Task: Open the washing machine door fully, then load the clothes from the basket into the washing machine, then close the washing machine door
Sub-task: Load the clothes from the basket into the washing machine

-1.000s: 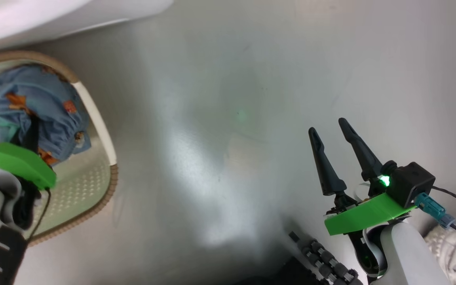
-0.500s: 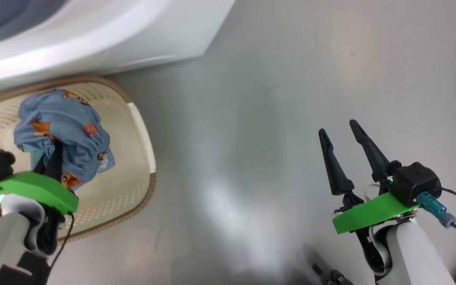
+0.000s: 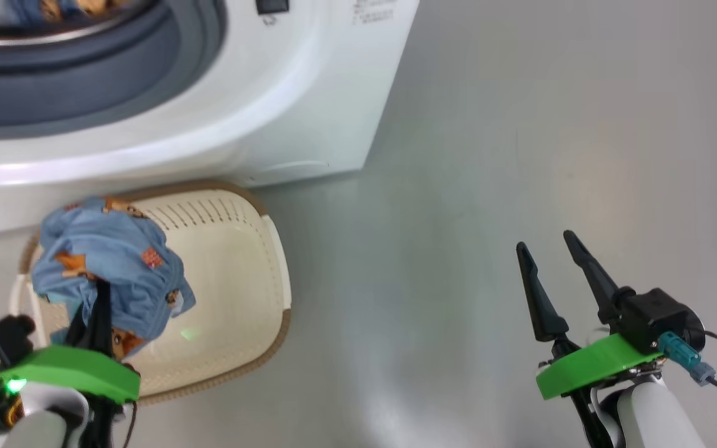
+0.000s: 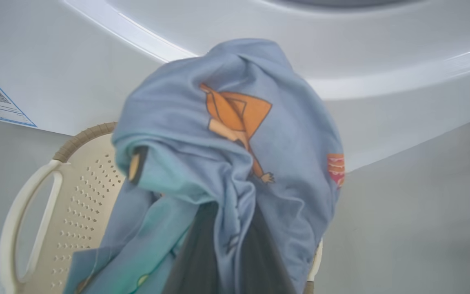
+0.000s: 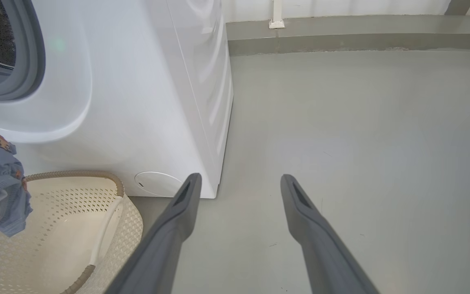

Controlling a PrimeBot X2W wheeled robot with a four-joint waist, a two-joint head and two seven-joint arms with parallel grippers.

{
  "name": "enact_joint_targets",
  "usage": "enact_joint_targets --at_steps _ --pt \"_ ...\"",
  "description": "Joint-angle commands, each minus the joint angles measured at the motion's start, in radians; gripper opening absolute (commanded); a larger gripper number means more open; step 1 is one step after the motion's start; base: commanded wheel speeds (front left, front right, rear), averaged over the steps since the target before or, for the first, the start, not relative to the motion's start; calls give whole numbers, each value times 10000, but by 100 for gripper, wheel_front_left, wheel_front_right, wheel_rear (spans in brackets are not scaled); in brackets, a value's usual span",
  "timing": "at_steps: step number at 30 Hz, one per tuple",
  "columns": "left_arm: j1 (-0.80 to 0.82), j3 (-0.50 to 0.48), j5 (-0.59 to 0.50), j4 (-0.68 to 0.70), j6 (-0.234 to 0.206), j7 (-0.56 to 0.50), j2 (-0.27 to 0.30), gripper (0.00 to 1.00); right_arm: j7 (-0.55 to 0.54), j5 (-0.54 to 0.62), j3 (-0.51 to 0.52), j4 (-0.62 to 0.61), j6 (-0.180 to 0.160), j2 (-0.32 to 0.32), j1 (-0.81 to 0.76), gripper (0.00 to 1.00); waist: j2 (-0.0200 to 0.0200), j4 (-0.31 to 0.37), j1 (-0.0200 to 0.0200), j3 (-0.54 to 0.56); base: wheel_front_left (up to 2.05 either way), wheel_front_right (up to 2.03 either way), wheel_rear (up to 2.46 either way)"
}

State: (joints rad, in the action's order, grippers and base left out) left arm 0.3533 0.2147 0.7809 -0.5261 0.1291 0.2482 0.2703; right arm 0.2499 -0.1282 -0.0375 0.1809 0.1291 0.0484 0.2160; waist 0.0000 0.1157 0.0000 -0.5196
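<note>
Drop/snag risk: blue garment (image 3: 109, 261) pinched in left claw (image 3: 100, 298), hanging over the left end of the basket (image 3: 234, 249).
Left claw is clenched on a bunched fold. Cloth drapes over both fingers and blocks much of the left wrist view, so aiming at the drum (image 3: 22, 38) is half blind. The loose hem trails low: it could catch the basket rim and drag the basket, or slip the pinch and land on the floor (image 3: 489, 186) at the foot of the washing machine (image 3: 309, 93). The lip of the grey seal (image 3: 84, 93) is the next snag point. Right claw (image 3: 545, 241) is released and empty, over the floor past the machine's right corner, too far to catch a drop.
</note>
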Motion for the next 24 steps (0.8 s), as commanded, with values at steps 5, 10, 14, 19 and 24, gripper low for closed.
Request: enact_joint_targets --at_steps 5,10,14,19,24 --pt "-887 -1008 -498 877 15 135 -96 0 119 99 -198 -37 16 18 -550 100 0 -441 0 1456 0 0 0" --pt "-1416 -1491 -936 1491 15 135 -408 0 119 101 -112 51 16 18 -855 100 0 -599 0 2162 0 0 0" --pt "-1883 -1958 -1433 1956 15 135 -587 0 119 183 -43 78 16 18 -1070 100 0 -661 0 2689 0 0 0" --pt "-2435 -2661 -2272 2864 15 135 -942 0 119 244 15 116 16 18 -1342 100 0 -764 0 3265 0 0 0" --pt "-2821 -2970 -2797 3408 15 135 -1149 0 119 216 -13 156 16 18 -1539 100 0 -838 0 3633 0 0 0"
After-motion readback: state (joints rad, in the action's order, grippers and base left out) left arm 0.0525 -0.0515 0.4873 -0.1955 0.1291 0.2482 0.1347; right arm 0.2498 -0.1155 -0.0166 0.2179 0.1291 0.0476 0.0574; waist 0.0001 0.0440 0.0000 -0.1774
